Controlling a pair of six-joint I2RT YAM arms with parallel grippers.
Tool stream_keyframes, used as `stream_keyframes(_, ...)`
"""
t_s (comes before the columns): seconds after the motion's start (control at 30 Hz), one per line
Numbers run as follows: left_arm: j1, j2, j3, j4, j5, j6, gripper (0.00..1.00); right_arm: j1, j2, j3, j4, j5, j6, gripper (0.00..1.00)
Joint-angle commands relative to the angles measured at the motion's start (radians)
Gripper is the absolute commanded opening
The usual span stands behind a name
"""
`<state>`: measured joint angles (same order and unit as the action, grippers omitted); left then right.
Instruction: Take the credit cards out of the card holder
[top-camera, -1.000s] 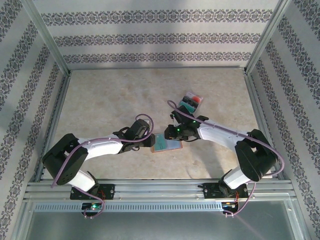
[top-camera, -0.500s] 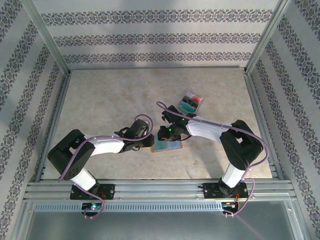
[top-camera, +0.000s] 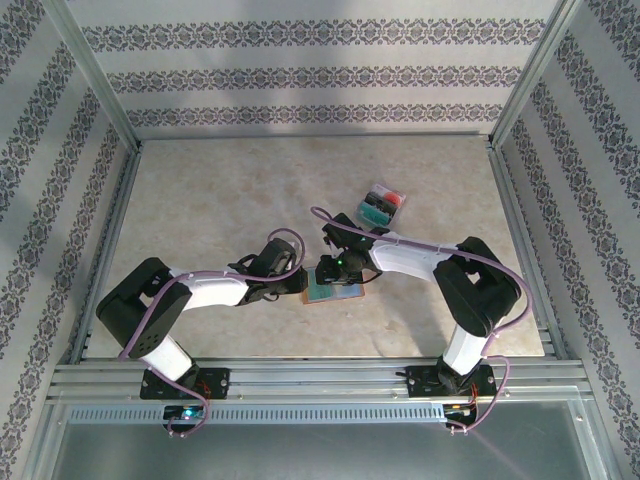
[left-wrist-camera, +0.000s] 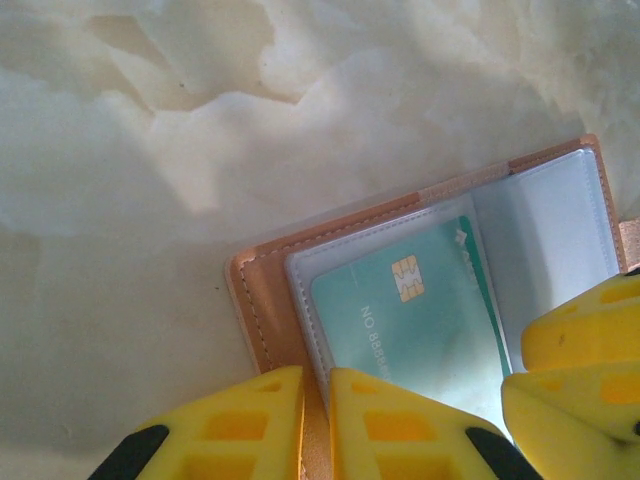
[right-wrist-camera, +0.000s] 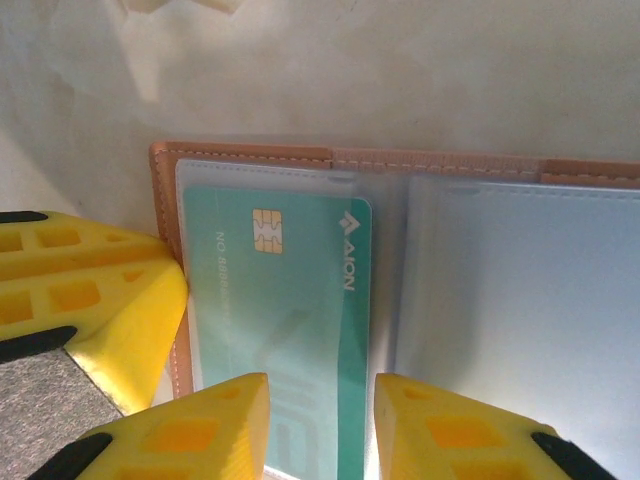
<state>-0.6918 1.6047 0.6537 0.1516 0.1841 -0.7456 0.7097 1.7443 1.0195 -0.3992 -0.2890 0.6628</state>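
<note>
The left end effector (left-wrist-camera: 315, 392) is pinched nearly closed on the left edge of the open card holder (top-camera: 333, 288). The right end effector (right-wrist-camera: 320, 405) stands part open over the holder, straddling the teal card (right-wrist-camera: 290, 310) in its clear sleeve (right-wrist-camera: 385, 260). Beyond the holder, cards (top-camera: 383, 204) lie in a clear box on the counter (top-camera: 220, 200).

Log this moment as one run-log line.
left gripper: shut on card holder edge | right gripper: open over teal card | teal card: inside card holder | other cards: in clear box on table
</note>
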Motion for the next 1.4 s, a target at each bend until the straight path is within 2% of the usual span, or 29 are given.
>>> stream_keyframes(0.0,0.009,0.012,-0.003,0.02,0.011,-0.007,0.16,0.008,0.025,0.013,0.002,0.002,-0.014,0.34)
stream_keyframes(0.3,0.009,0.006,-0.004,0.014,0.008,-0.004,0.16,0.008,0.032,-0.002,0.017,-0.002,-0.015,0.34)
stream_keyframes(0.77,0.009,0.027,0.015,0.007,0.022,0.002,0.12,-0.009,0.011,-0.042,0.103,-0.078,0.01,0.34)
stream_keyframes(1.13,0.009,0.038,0.029,-0.016,0.02,0.016,0.13,-0.042,-0.049,-0.13,0.316,-0.237,0.08,0.33)
stream_keyframes(1.37,0.01,0.043,0.04,-0.032,0.013,0.022,0.13,-0.055,-0.075,-0.166,0.391,-0.285,0.109,0.32)
